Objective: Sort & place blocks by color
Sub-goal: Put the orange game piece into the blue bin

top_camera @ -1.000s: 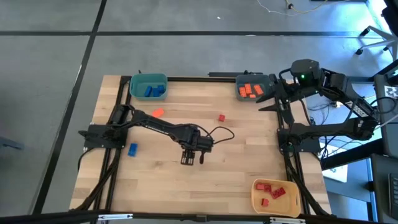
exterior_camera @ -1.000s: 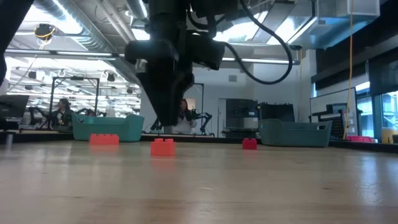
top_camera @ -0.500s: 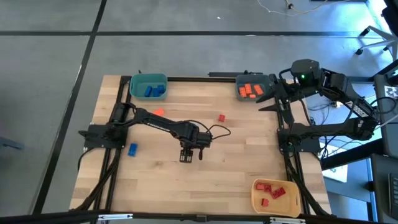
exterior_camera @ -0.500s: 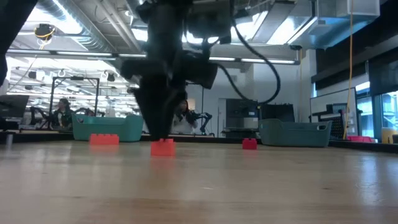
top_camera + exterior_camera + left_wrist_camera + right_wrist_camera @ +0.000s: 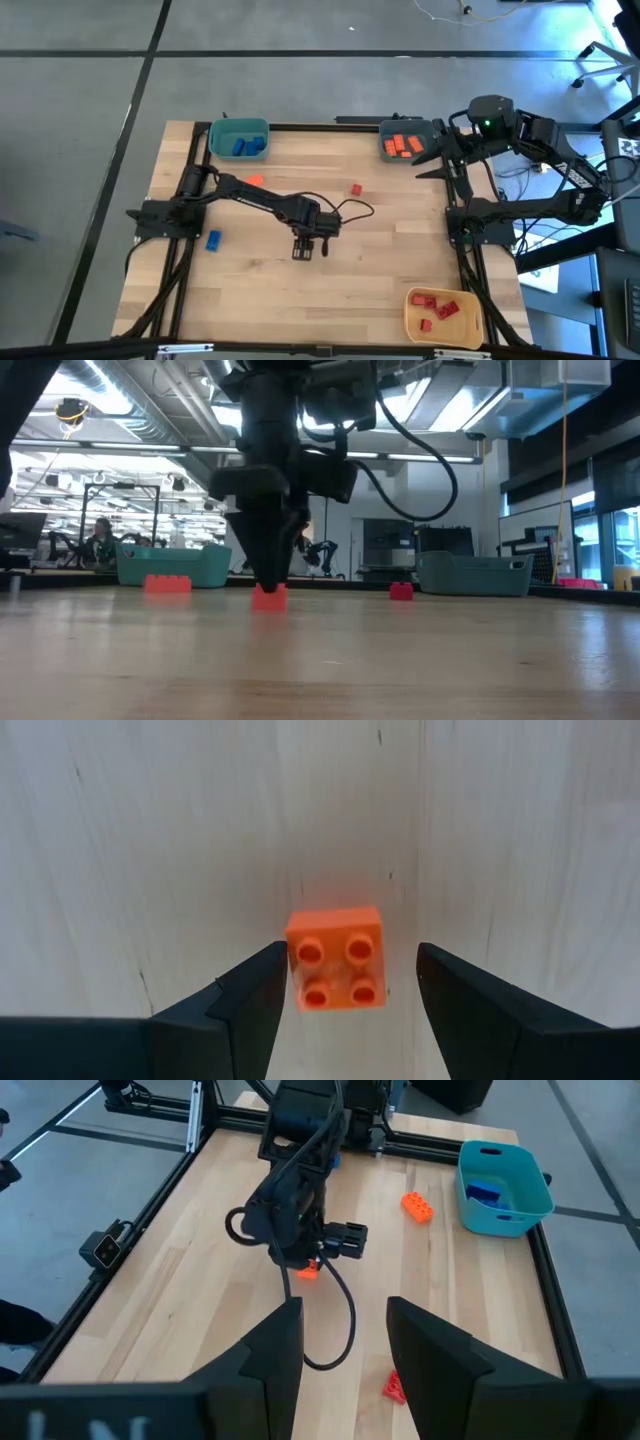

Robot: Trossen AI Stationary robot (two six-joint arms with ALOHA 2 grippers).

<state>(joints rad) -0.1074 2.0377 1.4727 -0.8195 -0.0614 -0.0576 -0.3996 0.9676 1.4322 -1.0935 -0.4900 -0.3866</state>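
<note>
Left tool point(image 5: 345, 980) is down low over the tabletop point(image 5: 380, 250), fingers spread wide with nothing gripped yet, straddling a square orange block point(image 5: 335, 958) so it can close on both sides, I'd guess. Block sits flat, studs up, right between the fingers, slightly toward one. Farther back, the right tool point(image 5: 343, 1342) waits by the grey-blue bin point(image 5: 384, 132) of orange blocks, half open and empty.
</note>
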